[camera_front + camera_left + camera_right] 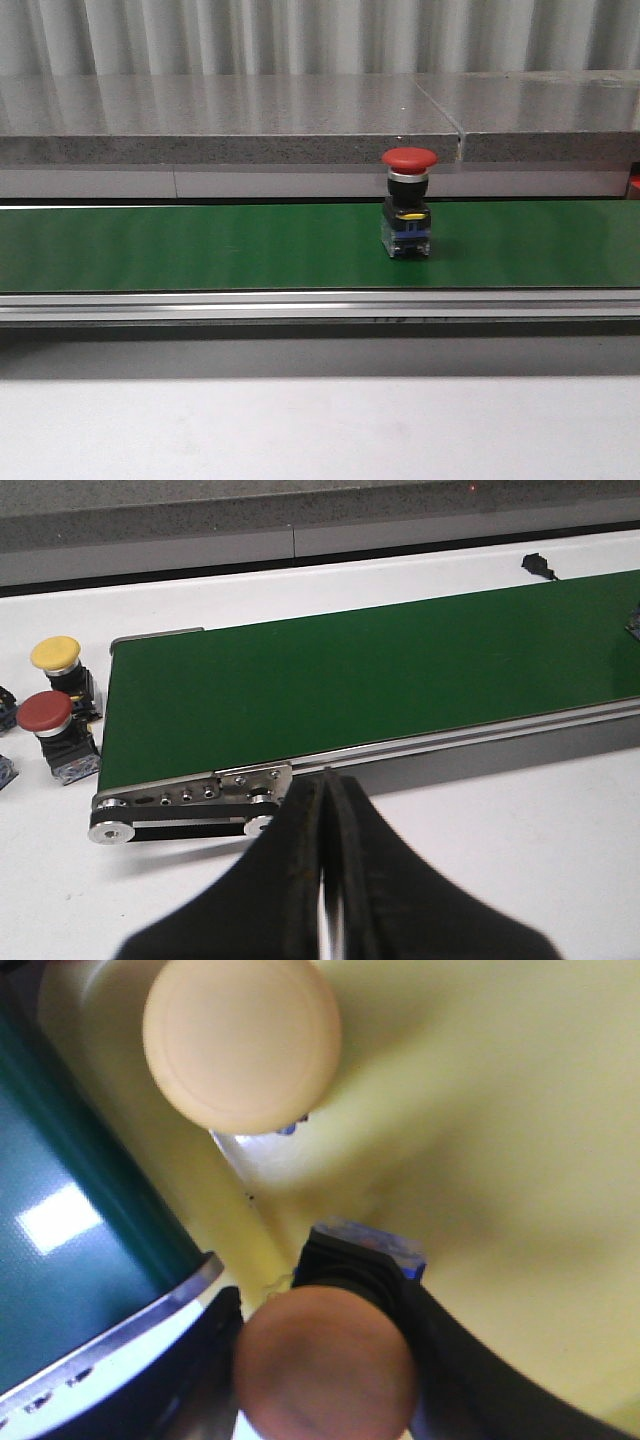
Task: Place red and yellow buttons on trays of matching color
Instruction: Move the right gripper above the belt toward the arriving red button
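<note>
Right gripper (325, 1360) open around a push button (325, 1380), cap between the jaws, over the yellow tray (500, 1140). Left gripper (328, 880) closed, empty, beside the conveyor belt (380, 670).

Left tool (328, 880): fingers pressed together, nothing between them, held above the bench. Right tool (325, 1360): dark fingers (450, 1360) on either side of a button, not clamped; view blurred.
</note>
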`<state>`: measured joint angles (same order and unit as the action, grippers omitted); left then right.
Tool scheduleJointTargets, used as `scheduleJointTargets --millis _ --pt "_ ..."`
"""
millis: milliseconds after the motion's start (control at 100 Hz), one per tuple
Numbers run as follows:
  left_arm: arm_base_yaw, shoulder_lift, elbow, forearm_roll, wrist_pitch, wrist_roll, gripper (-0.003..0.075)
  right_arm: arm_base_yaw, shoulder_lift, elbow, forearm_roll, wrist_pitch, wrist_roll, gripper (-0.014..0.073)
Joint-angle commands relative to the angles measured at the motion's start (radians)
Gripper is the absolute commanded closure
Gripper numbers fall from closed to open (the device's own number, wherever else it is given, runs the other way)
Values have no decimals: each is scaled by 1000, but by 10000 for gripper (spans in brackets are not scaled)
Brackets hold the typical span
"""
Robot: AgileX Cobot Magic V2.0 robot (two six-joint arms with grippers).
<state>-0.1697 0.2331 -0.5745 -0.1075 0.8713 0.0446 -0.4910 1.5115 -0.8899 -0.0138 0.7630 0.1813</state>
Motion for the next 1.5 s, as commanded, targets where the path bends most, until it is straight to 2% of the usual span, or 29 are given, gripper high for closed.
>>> scheduleJointTargets --millis 0,240,500,640,970,1280,1490 --pt "-5 11 -26 -15 -70 2 740 -8 -29 -21 -8 -29 -4 199" --pt "-5 11 -26 -15 -70 2 740 -8 -31 -21 -11 -32 -4 73" --pt "-5 11 -26 -15 -70 2 740 -6 -148 -21 -49 -28 -4 71" --pt "-5 11 -26 -15 -70 2 740 30 -257 -21 -58 -14 -4 73" --pt "-5 11 -26 -15 -70 2 740 181 -423 -36 -54 62 -4 75" --pt "-5 11 -26 -15 -70 2 740 401 -409 -160 -20 146 -4 75" --pt "-5 11 -26 -15 -70 2 740 541 -309 -289 -12 221 -5 75"
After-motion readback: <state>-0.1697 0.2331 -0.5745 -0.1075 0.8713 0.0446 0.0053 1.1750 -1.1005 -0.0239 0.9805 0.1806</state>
